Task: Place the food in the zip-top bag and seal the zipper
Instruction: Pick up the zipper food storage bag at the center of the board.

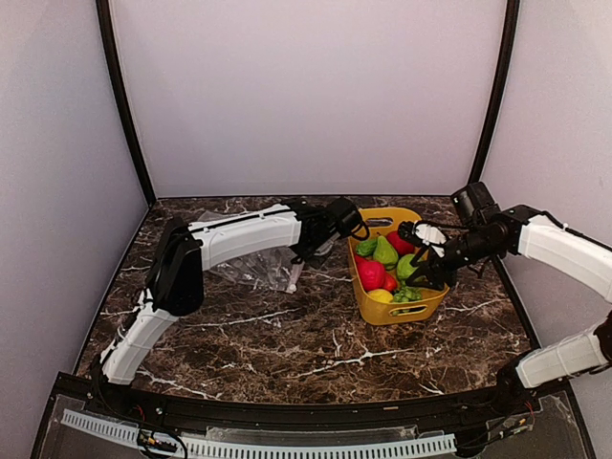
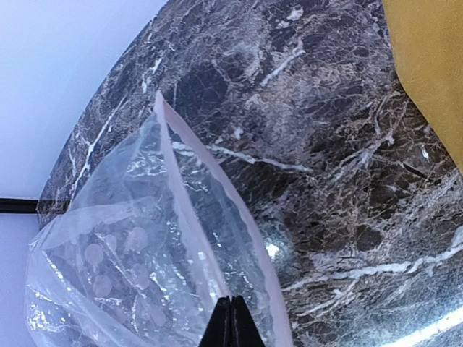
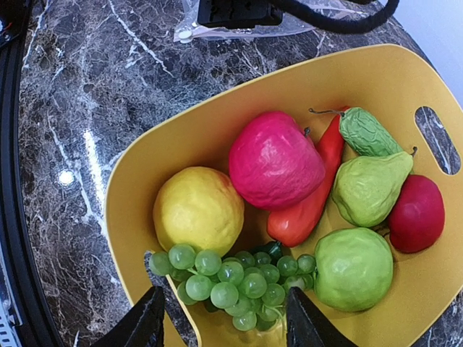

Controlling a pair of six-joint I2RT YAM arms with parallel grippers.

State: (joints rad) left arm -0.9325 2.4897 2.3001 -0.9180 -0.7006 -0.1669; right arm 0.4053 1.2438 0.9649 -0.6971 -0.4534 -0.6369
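Note:
The food lies in a yellow basket [image 1: 382,314]. In the right wrist view I see green grapes [image 3: 239,278], a yellow fruit [image 3: 199,210], a red apple [image 3: 275,159], a red pepper [image 3: 307,210], a green cucumber [image 3: 369,134], a green pear [image 3: 369,188], a green apple [image 3: 354,267] and a red round fruit [image 3: 418,213]. My right gripper [image 3: 224,327] is open just above the grapes. The zip-top bag [image 1: 239,268] lies left of the basket. My left gripper [image 2: 231,322] is shut above its mouth edge by the pinkish zipper [image 2: 192,217]; the mouth gapes.
The basket wall [image 3: 145,166] stands close to my right gripper's left finger [image 3: 148,325], which is over the inside of the basket. The left arm [image 1: 239,234] stretches across the table's back, its wrist next to the basket's far left corner.

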